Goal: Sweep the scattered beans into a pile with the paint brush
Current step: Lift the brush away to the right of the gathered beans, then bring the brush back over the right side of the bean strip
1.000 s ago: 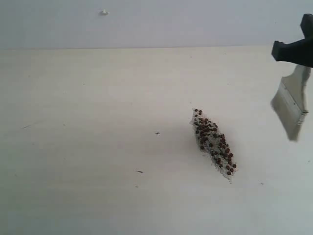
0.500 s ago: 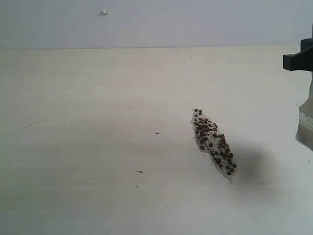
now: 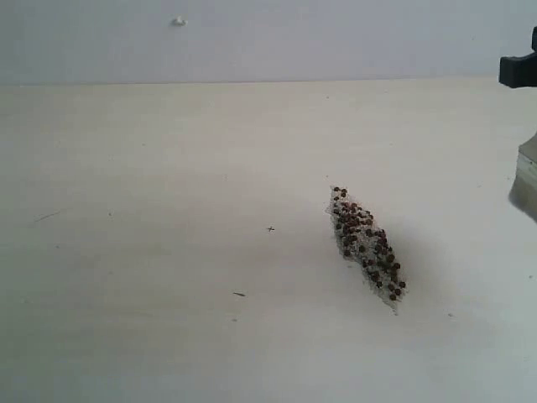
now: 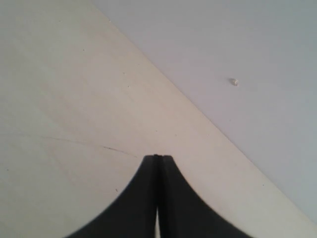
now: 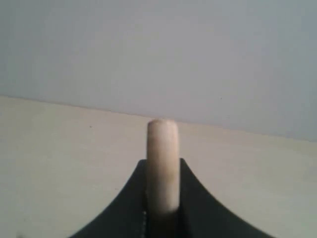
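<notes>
- Gripping the paint brush (image 5: 162,144) by its cream handle in my right pincer (image 5: 162,162). The jaws are narrow and clamped on either side, and the rounded handle end pokes out past my tips.
- In the exterior view, pincer and brush sit at the far right edge, mostly cut off. Only a sliver of the brush head shows, and I cannot tell if it touches the table (image 3: 151,168).
- The beans (image 3: 367,245) lie in one slanted, elongated pile right of centre, with whitish grains (image 3: 393,304) among them. They are well apart from the brush, off to its left.
- My left pincer (image 4: 158,158) has its jaws pressed together, with nothing between them.
</notes>
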`<state>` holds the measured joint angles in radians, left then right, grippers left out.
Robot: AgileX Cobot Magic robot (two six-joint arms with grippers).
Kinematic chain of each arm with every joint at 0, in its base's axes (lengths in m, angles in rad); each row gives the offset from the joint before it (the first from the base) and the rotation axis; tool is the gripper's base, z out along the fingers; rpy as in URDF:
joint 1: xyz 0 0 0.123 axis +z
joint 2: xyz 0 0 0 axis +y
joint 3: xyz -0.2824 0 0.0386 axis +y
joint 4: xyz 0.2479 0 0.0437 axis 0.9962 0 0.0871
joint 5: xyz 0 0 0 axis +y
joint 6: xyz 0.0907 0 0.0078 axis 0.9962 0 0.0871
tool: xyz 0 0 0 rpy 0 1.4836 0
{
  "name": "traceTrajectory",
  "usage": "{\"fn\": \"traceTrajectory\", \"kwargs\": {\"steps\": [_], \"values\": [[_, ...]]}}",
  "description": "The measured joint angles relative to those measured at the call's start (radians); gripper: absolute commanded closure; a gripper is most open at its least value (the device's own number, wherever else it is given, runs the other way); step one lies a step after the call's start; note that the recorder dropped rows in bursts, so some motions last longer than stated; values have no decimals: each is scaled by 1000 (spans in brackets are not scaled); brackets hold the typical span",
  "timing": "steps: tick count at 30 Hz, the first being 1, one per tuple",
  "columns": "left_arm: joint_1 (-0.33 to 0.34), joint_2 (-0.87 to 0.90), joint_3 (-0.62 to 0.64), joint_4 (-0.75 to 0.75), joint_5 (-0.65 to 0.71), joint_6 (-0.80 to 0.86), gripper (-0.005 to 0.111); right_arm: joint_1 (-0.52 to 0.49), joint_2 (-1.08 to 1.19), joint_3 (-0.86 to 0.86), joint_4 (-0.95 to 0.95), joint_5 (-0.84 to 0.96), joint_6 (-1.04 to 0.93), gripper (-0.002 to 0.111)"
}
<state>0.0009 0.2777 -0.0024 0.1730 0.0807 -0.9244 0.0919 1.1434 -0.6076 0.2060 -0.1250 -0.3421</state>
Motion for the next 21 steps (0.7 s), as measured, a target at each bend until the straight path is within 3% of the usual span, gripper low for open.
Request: {"fn": "traceTrajectory", "kwargs": {"steps": [4, 8, 14, 21], "values": [[0, 0, 0, 0, 0, 0, 107, 0, 61, -82, -158, 241, -65, 108], [0, 0, 0, 0, 0, 0, 107, 0, 117, -198, -119, 565, -272, 108], [0, 0, 0, 0, 0, 0, 107, -2, 154, -322, 284, 941, -690, 108], [0, 0, 0, 0, 0, 0, 107, -2, 158, -344, 847, 1192, -1126, 108]]}}
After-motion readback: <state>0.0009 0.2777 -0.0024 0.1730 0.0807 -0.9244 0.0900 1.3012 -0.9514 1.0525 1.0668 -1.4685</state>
